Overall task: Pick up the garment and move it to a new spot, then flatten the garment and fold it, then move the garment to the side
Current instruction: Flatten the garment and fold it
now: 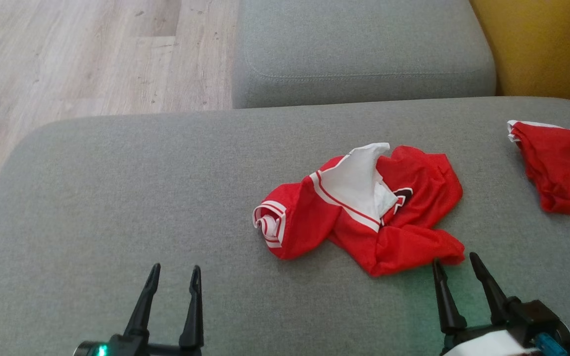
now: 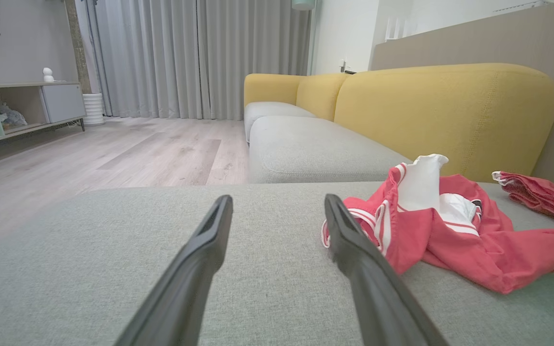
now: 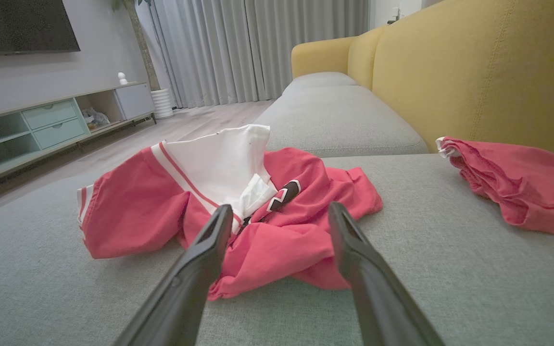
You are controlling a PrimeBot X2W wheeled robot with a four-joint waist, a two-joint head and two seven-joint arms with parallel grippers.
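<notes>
Head view first: the garment point(image 1: 364, 207) lies crumpled right of centre on the grey sofa seat point(image 1: 117, 198). It's a red jersey bunched into a heap, with a white panel folded up on top and a striped cuff curled at its left end. The left gripper point(image 1: 176, 269) hovers at the lower left over bare cushion, well apart from the cloth, its fingers spread wide and holding nothing. The right gripper point(image 1: 454, 259) is at the lower right, just as wide and just as empty. Its tips are just beside the heap's near hem, but the left gripper, I'd judge, is to make the first pick. A second red piece point(image 1: 562, 168) lies at the right edge, apart from the jersey.

Left wrist view now: two dark fingers point along the woven grey upholstery, and the jersey is off to their right, its cuff showing just past the right-hand finger. The yellow backrest point(image 2: 450, 110) rises behind, smooth and rounded.

Right wrist view: the jersey is dead ahead between the spread fingers, thin and limp in soft folds. It looks like a light mesh knit, though the weave is too fine to be sure. A dark badge edged in white peeps from a crease. Cloth this floppy will sag when lifted, so pinching a thick fold looks safest. Nothing has been picked up yet.
</notes>
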